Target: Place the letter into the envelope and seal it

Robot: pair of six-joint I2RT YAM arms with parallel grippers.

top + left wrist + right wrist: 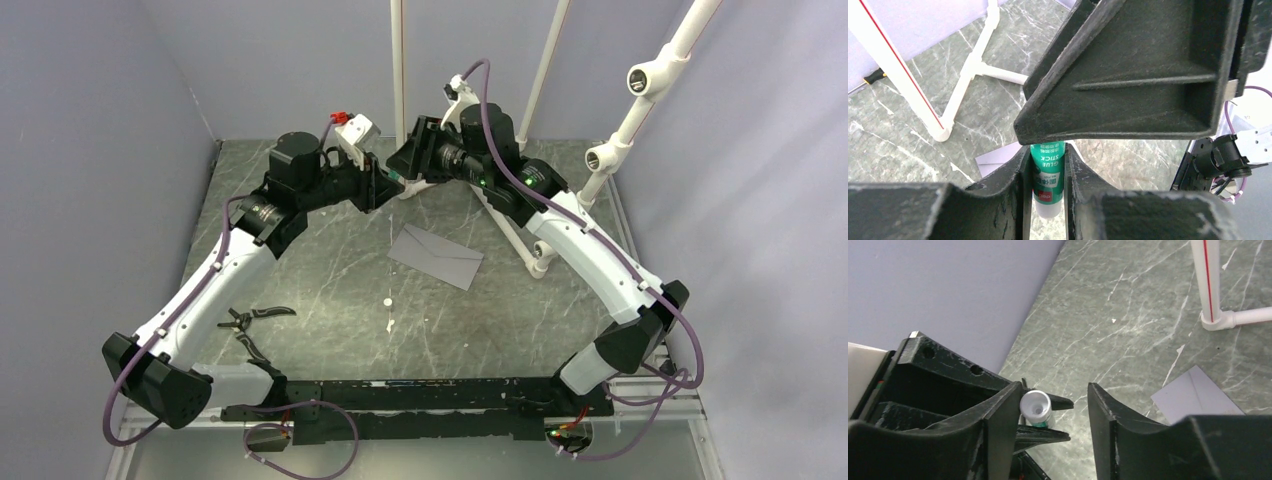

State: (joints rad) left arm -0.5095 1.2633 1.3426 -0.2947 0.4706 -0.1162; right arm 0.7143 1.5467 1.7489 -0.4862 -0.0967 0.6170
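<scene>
The green-grey marbled table (330, 270) carries the grey envelope (437, 256) at its middle. A black-handled tool (252, 319) lies near left. Two white scraps (388, 302) lie nearer than the envelope, and a white pipe foot (540, 264) stands to its right.

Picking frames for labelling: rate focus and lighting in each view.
Top external: evenly lit, sharp, soft shadows only; envelope edges crisp. Left wrist: glue stick label in focus and readable, but a dark finger fills the upper frame. Right wrist: table veins sharp, near fingers dark, little detail.
</scene>
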